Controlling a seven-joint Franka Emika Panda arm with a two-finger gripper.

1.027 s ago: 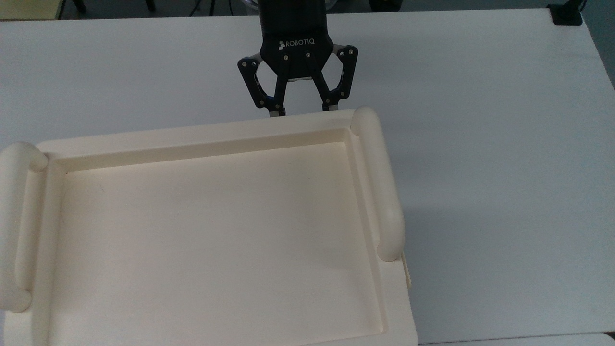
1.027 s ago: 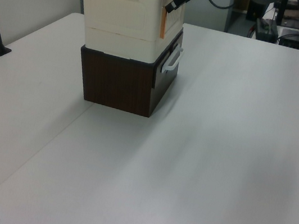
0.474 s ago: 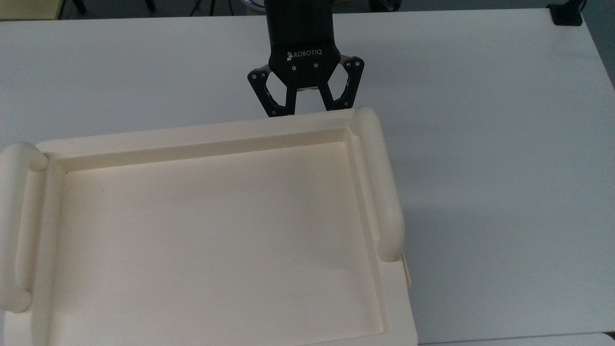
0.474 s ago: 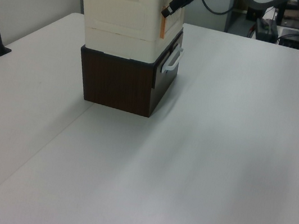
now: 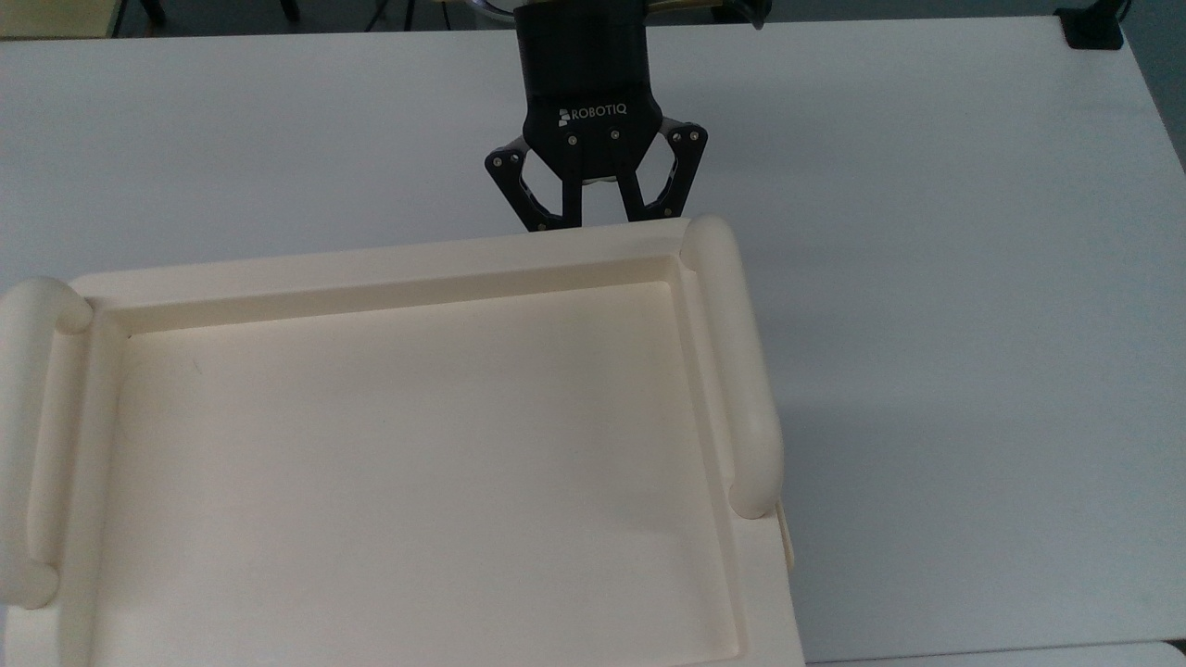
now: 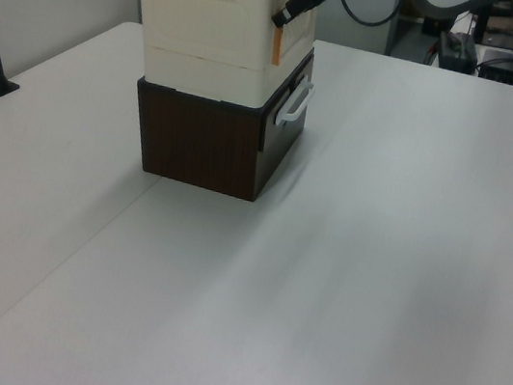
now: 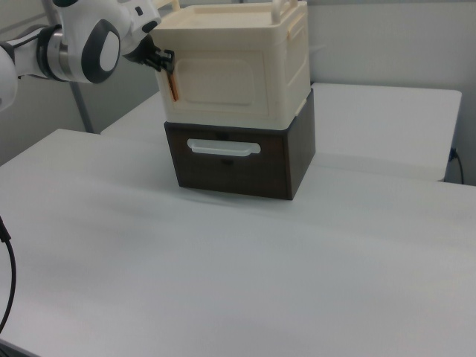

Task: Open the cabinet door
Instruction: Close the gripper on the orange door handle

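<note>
I've got the gripper (image 5: 600,220) up against the front face of the cabinet (image 7: 238,71), right at the top corner on the right view's left. In the top view its tips drop out of sight behind the cabinet's rim, so I can't tell whether the claw has closed on anything — the linkage looks drawn in fairly narrow, but that's a guess.

The door (image 7: 223,80) is the flat cream panel on that front face. It looks shut or very nearly so, with an orange strip (image 7: 172,88) showing along its edge just below the gripper. The cabinet sits on a dark brown drawer unit (image 7: 242,160) w/ a white handle (image 7: 223,147), all on the white table (image 5: 927,232).

What worries me from here:
- If the tips aren't actually behind the handle or door edge, a pull will just slip off and the door stays put.
- The cabinet only rests on the drawer unit, as far as I can see. A stiff door plus a hard pull could drag or tip the whole cream box fwd off its base.
- Pulling straight rather than along the hinge arc would twist the tips off — or strain the thin plastic.
</note>
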